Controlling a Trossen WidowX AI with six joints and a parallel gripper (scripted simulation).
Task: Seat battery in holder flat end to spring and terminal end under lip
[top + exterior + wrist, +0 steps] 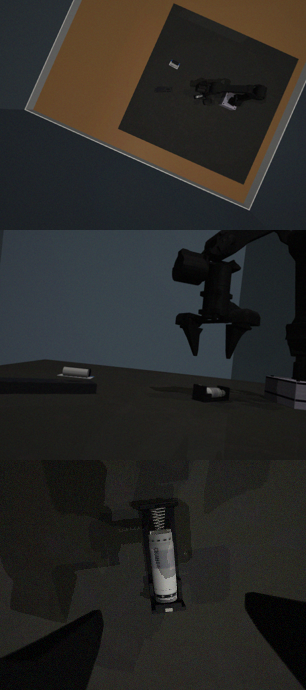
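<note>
Steel-cased battery, judged rigid, slick, light; best pinched mid-barrel. It lies in holder; pincer spread wide above, empty.

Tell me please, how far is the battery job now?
Done: the battery lies straight in the holder, one end against the spring. The gripper is open, raised above it, holding nothing. Left: nothing obvious; the lip end is too dark to confirm.

There are two batteries, one holder, one dark block, one mat, one gripper.
</note>
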